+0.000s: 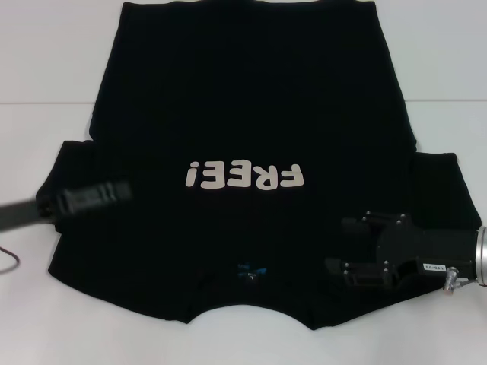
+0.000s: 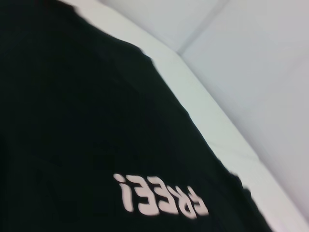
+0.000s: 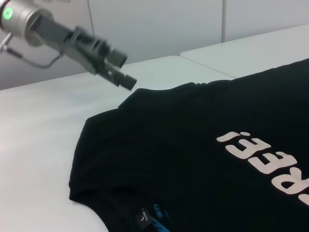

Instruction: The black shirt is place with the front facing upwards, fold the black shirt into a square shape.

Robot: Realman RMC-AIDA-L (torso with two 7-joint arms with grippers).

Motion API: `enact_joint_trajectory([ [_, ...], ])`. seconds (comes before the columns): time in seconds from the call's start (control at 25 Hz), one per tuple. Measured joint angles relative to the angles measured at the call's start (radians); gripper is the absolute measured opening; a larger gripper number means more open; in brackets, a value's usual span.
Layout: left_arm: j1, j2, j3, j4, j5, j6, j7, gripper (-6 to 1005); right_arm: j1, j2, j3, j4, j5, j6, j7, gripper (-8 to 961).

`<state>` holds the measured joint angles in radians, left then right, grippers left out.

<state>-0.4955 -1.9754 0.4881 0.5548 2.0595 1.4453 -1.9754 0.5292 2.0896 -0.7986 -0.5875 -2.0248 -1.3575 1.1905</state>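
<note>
The black shirt (image 1: 243,106) lies flat on the white table (image 1: 46,61), front up, collar toward me. Its off-white "FREE!" lettering (image 1: 245,176) reads upside down, and the small blue neck label (image 1: 249,271) sits at the collar. My left gripper (image 1: 125,188) hovers over the shirt's left sleeve area, and in the right wrist view (image 3: 123,70) its fingers stand apart and empty. My right gripper (image 1: 346,247) is open and empty, just above the shirt near the right shoulder. The shirt also shows in the left wrist view (image 2: 72,121) and the right wrist view (image 3: 193,159).
A seam (image 1: 38,103) runs across the table where two tabletops meet. A thin cable (image 1: 7,255) hangs from my left arm at the left edge. Bare white table (image 3: 43,145) borders the shirt on both sides.
</note>
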Motion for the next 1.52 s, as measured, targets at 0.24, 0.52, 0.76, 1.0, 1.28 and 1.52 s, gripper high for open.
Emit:
enact_joint_trajectory([
  [0.24,-0.018,0.055,0.005,-0.008,0.012,-0.105,-0.365,901,0.005,0.001,-0.001,0.001,0.0,0.006,0.0,829],
  [0.52,-0.006,0.069,0.003,-0.024,0.014,-0.214,-0.412,895,0.008,0.001,-0.001,0.003,0.0,0.013,0.0,829],
  [0.76,-0.004,0.076,0.003,-0.028,0.054,-0.219,-0.417,890,0.007,0.003,-0.001,0.003,0.0,0.015,0.007,830],
  [1.0,-0.001,0.072,-0.001,-0.036,0.062,-0.273,-0.412,884,0.005,0.003,-0.001,0.003,0.0,0.015,0.011,830],
  [1.28,-0.001,0.065,0.009,-0.055,0.065,-0.327,-0.406,878,0.008,0.003,-0.001,0.003,0.0,0.017,0.012,829],
  [1.52,-0.003,0.061,0.01,-0.08,0.065,-0.355,-0.394,872,0.009,0.003,-0.001,0.003,0.0,0.017,0.012,830],
])
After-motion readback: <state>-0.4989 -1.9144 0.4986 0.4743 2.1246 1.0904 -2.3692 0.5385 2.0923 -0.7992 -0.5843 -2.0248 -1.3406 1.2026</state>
